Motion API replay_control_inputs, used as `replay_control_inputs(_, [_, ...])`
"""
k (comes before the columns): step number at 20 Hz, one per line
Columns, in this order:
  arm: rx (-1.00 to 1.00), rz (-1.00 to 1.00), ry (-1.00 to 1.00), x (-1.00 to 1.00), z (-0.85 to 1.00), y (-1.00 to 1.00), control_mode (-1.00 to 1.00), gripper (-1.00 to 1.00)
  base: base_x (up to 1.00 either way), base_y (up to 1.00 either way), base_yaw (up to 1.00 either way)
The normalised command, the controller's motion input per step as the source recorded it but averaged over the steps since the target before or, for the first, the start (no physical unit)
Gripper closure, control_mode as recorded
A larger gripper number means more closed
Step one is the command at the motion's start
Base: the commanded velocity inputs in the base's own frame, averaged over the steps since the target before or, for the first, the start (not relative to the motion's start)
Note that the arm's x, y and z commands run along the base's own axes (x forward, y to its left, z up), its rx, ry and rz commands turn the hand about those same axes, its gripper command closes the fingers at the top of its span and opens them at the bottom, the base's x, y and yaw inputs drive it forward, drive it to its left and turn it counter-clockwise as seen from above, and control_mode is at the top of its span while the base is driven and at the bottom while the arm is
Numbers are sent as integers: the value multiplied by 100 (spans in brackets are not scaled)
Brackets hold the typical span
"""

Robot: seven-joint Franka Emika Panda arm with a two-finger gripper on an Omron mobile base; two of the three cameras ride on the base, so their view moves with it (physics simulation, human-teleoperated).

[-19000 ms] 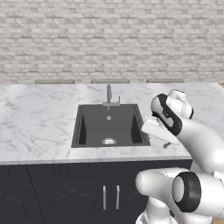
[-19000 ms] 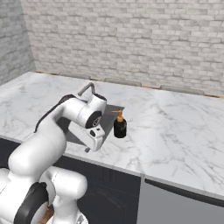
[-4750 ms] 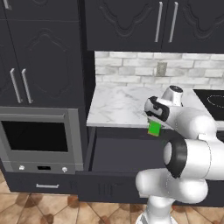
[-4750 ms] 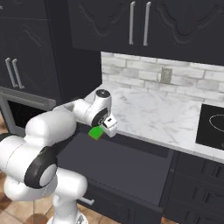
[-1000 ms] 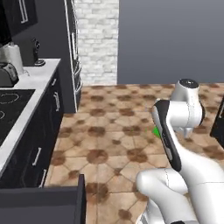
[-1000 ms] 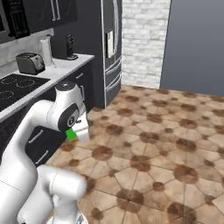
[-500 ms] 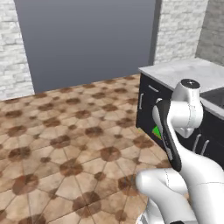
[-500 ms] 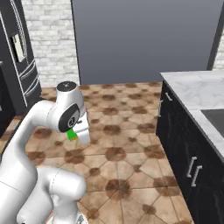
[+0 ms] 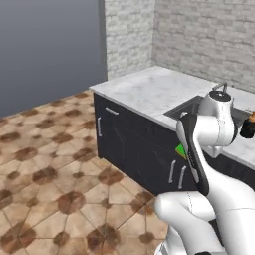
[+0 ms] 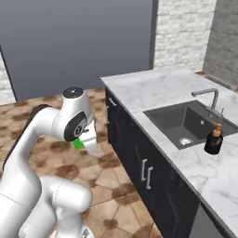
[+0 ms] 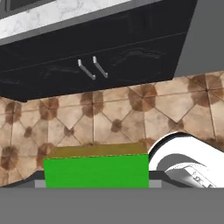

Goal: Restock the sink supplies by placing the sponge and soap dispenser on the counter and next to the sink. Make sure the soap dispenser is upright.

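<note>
My gripper (image 10: 82, 142) is shut on the bright green sponge (image 10: 77, 143), held close to the arm above the tiled floor. The sponge (image 11: 96, 168) spans the bottom of the hand view between the fingertips, its yellowish layer on top. It also peeks out beside the arm as a green sliver, the sponge (image 9: 180, 151). The black soap dispenser (image 10: 214, 139) with its orange pump stands upright on the marble counter (image 10: 153, 90) next to the dark sink (image 10: 160, 114). At the right edge of the left base view the soap dispenser (image 9: 247, 127) stands by the sink (image 9: 191, 107).
A slim grey faucet (image 10: 209, 95) rises behind the basin. Dark cabinet fronts with metal handles (image 10: 146, 173) run under the counter, to the right of the arm. Brown patterned floor tiles (image 9: 50, 189) spread to the left, with a grey wall (image 10: 79, 42) behind.
The whole picture has swung round with the base: the counter, sink and soap dispenser have come closer and fuller into view. The sponge stays gripped in the same place against the arm.
</note>
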Motion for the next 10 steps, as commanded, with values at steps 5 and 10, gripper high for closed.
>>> replay_control_inputs(5, [0,0,0,0,0,0,100,100,70,-27,-42])
replay_control_inputs(10, [0,0,0,0,0,0,100,100,26,6,-51])
